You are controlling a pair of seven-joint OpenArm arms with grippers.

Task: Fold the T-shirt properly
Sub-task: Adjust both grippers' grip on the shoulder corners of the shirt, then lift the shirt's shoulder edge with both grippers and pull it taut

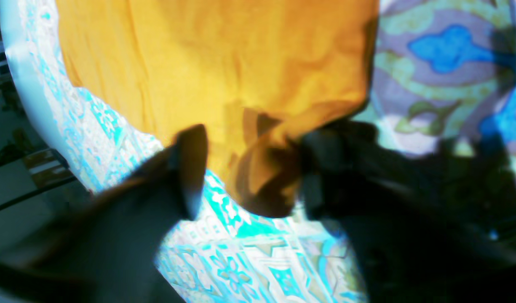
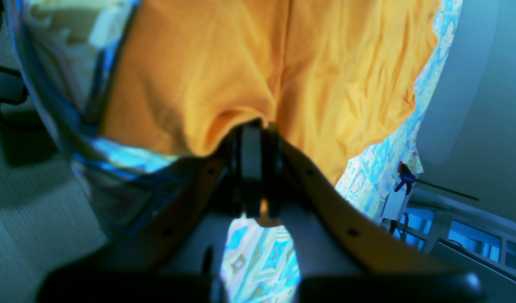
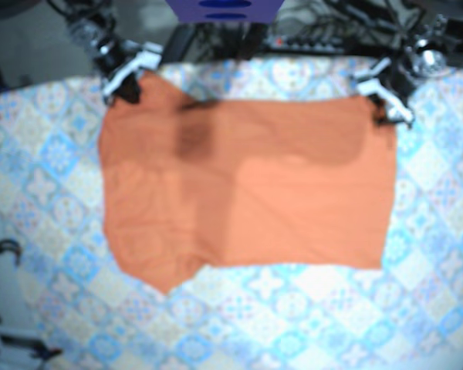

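The orange T-shirt (image 3: 247,193) lies spread flat on the patterned worktop (image 3: 309,324), nearer its far edge. The right tool (image 2: 258,134) is clamped tight on one far corner of the shirt. The left tool (image 1: 258,164) stands wide apart at the other, bunched cloth resting against one finger.

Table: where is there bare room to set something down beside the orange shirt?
Free: the tablecloth strip below the T-shirt, plus margins on either side. Crowded: the top edge, where the right gripper and left gripper sit at its corners.
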